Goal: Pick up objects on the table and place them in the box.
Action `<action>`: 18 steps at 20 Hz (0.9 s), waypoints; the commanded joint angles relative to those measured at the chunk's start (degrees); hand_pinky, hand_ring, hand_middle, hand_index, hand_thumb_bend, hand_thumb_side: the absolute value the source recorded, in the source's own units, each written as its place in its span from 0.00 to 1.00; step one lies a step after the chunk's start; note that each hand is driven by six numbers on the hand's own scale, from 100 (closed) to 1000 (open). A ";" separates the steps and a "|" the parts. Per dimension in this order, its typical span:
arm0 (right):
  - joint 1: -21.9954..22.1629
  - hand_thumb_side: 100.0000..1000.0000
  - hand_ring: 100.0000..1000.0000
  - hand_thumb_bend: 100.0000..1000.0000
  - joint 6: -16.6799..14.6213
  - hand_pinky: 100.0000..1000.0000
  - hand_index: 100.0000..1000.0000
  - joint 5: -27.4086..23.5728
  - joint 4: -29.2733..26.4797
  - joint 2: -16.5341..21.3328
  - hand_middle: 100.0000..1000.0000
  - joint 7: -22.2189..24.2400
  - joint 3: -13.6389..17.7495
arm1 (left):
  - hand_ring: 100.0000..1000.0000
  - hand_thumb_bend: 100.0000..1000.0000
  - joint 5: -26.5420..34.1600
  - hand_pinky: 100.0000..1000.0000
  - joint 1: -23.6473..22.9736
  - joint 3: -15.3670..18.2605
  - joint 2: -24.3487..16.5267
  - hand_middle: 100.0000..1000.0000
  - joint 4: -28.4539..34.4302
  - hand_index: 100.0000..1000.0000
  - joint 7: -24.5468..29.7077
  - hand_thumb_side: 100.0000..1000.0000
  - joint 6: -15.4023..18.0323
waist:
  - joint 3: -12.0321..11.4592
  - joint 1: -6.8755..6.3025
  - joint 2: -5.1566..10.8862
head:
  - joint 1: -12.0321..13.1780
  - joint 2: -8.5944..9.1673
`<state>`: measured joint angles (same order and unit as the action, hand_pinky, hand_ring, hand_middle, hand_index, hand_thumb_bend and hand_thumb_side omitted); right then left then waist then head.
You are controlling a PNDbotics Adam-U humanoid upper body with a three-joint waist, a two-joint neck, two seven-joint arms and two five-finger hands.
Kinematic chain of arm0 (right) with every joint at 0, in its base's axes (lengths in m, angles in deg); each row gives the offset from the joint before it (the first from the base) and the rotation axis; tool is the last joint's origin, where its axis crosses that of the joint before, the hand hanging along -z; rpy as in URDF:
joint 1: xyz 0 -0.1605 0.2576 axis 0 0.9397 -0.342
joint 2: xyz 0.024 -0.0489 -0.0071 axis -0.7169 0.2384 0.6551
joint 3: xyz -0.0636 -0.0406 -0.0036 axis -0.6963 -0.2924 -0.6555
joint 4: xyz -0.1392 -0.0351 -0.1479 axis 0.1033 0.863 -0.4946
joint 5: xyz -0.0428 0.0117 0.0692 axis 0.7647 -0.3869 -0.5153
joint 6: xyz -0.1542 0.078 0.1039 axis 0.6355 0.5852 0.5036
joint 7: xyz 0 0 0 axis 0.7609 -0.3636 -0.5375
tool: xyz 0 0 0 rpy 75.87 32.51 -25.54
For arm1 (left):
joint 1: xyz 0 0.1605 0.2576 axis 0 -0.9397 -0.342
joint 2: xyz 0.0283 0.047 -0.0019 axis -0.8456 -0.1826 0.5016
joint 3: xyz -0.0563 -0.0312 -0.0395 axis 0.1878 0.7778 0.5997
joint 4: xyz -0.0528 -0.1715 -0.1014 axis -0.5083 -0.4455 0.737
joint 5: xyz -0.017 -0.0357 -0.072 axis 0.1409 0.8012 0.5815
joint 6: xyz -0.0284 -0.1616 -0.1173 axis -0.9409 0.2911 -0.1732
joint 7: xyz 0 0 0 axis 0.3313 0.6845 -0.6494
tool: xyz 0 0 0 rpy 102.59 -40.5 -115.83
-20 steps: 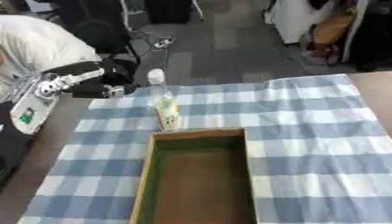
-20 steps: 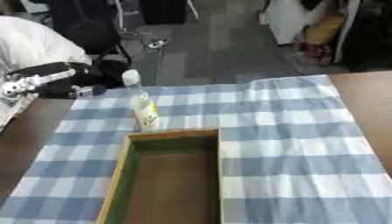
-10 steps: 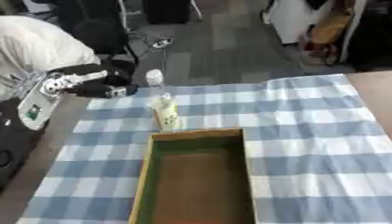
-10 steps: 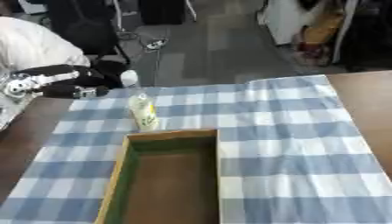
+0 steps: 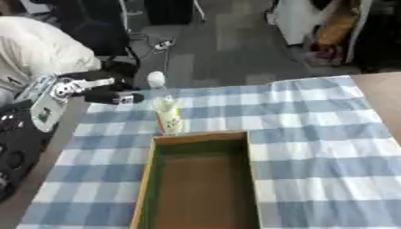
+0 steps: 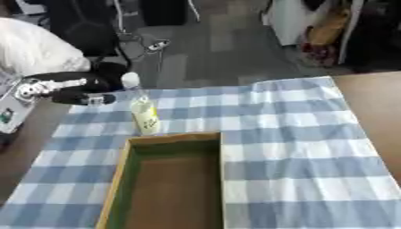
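A clear bottle (image 5: 166, 110) with a white cap and pale yellow liquid stands upright on the checked cloth, just beyond the far rim of the wooden box (image 5: 149, 179). The box is open, green inside with a brown floor, and holds nothing. My left hand (image 5: 113, 97) comes in from the left at the height of the bottle's upper half, its dark fingers pointing at the bottle with a small gap left. I cannot make out how the fingers are set. My right hand shows in neither view.
A blue and white checked cloth (image 6: 297, 134) covers the table; bare brown table shows at the right edge (image 6: 376, 103) and the left. Dark chairs and a person in a white top are beyond the far left corner.
My left hand has moved slightly down and toward the bottle. The bottle and box have stayed put.
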<state>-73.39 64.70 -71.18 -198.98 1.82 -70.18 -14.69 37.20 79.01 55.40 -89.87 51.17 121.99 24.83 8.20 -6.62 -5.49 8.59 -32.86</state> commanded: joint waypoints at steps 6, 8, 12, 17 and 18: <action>-1.45 0.83 0.44 0.00 -0.11 0.34 0.60 -0.31 -0.93 0.39 0.51 0.22 0.10 | 0.93 1.00 -1.70 0.94 2.04 -0.33 0.03 0.98 -0.92 0.98 -0.80 0.97 1.23 | 0.34 0.22 0.52 | 0.87 0.91; -1.51 0.83 0.44 0.00 -0.11 0.34 0.60 -0.34 -0.93 0.35 0.51 0.25 0.08 | 0.93 1.00 -2.31 0.94 2.23 -0.47 0.25 0.98 -1.19 0.98 -0.78 0.97 1.36 | 0.40 0.21 0.51 | 0.97 0.85; -1.67 0.83 0.44 0.00 -0.15 0.34 0.60 -0.40 -0.93 0.25 0.51 0.26 0.09 | 0.93 1.00 -3.60 0.94 2.55 -0.49 0.74 0.99 -1.97 0.99 -0.83 0.96 1.44 | 0.58 0.19 0.48 | 1.22 0.73; -1.93 0.83 0.44 0.00 -0.21 0.34 0.60 -0.50 -0.93 0.08 0.51 0.30 0.09 | 0.93 1.00 -4.74 0.95 2.85 -0.36 1.46 0.99 -3.17 0.99 -1.30 0.95 1.81 | 0.89 0.18 0.43 | 1.63 0.61; -1.99 0.83 0.44 0.00 -0.22 0.34 0.60 -0.52 -0.93 0.04 0.51 0.32 0.08 | 0.94 1.00 -4.94 0.94 2.89 -0.34 1.58 0.99 -3.41 0.99 -1.40 0.94 1.91 | 0.96 0.18 0.41 | 1.76 0.55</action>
<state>-74.27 64.54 -71.61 -198.98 1.43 -70.03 -14.69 32.68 80.50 54.85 -87.16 47.54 120.78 26.53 9.12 -6.62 -5.73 9.72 -32.46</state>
